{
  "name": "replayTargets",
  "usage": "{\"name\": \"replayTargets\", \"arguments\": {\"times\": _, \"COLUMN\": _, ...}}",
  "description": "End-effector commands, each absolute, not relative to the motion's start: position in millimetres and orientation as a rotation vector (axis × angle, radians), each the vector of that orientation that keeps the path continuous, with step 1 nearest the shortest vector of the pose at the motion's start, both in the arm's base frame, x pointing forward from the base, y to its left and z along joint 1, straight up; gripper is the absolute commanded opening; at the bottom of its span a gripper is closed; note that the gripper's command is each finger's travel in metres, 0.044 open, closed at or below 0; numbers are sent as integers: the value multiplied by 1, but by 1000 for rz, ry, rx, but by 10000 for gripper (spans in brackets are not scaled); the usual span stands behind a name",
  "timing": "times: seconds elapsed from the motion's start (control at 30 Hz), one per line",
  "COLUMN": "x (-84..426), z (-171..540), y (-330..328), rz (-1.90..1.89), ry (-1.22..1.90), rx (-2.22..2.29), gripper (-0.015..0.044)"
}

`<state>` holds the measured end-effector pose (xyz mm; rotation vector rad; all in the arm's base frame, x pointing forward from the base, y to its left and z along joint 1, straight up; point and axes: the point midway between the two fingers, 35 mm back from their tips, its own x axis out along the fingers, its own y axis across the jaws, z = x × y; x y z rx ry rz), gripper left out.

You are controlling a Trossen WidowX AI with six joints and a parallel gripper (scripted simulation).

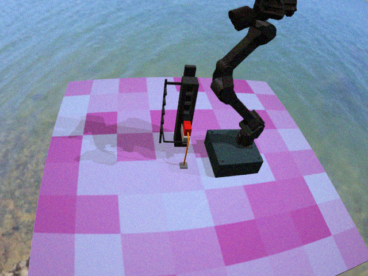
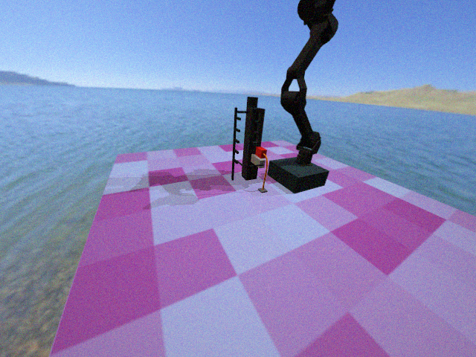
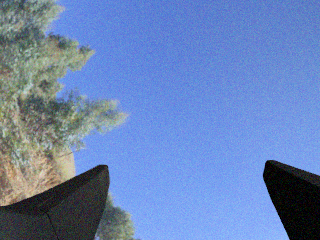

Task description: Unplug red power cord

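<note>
The red plug [image 1: 187, 127] [image 2: 261, 152] sits at the lower part of the upright black power strip [image 1: 190, 83] [image 2: 260, 115], on the side facing the arm base. How deep it sits in a socket cannot be told. Its thin orange cord [image 1: 186, 150] [image 2: 266, 173] runs down to a small grey anchor plate [image 1: 183, 165] [image 2: 262, 190] on the table. My gripper [image 3: 190, 173] is open and empty in the wrist view, with only sky and trees beyond its fingers. It is high above the strip, well away from plug and cord, and at or beyond the top edge of the top and exterior views.
A pale block [image 1: 184, 138] [image 2: 256, 160] is just below the plug. A thin black frame with short pegs [image 1: 163, 110] [image 2: 235, 142] stands left of the strip. The dark arm base [image 1: 234, 154] [image 2: 296, 176] is to its right, on the pink checkered table [image 1: 142, 181] [image 2: 184, 215].
</note>
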<state>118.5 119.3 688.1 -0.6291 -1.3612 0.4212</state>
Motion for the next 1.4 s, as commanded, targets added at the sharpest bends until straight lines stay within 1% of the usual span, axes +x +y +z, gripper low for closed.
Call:
{"name": "replayTargets", "arguments": {"times": 0.0, "x": 118, "z": 688, "y": 119, "rz": 420, "ry": -1364, "rx": -630, "gripper": 374}}
{"name": "replayTargets", "arguments": {"times": 0.1, "x": 108, "z": 691, "y": 119, "rz": 405, "ry": -1403, "rx": -636, "gripper": 295}}
{"name": "replayTargets", "arguments": {"times": 0.27, "x": 73, "z": 698, "y": 116, "rz": 335, "ry": -1544, "rx": -646, "gripper": 164}}
{"name": "replayTargets", "arguments": {"times": 0.57, "x": 15, "z": 707, "y": 98, "rz": 176, "ry": -1765, "rx": -616, "gripper": 160}}
{"name": "replayTargets", "arguments": {"times": 0.83, "x": -30, "z": 710, "y": 68, "rz": -10, "ry": -1921, "rx": -540, "gripper": 160}}
{"name": "replayTargets", "arguments": {"times": 1.13, "x": -72, "z": 707, "y": 17, "rz": -275, "ry": -2032, "rx": -396, "gripper": 160}}
{"name": "replayTargets", "arguments": {"times": 1.37, "x": -92, "z": 699, "y": -33, "rz": -500, "ry": -2043, "rx": -254, "gripper": 160}}
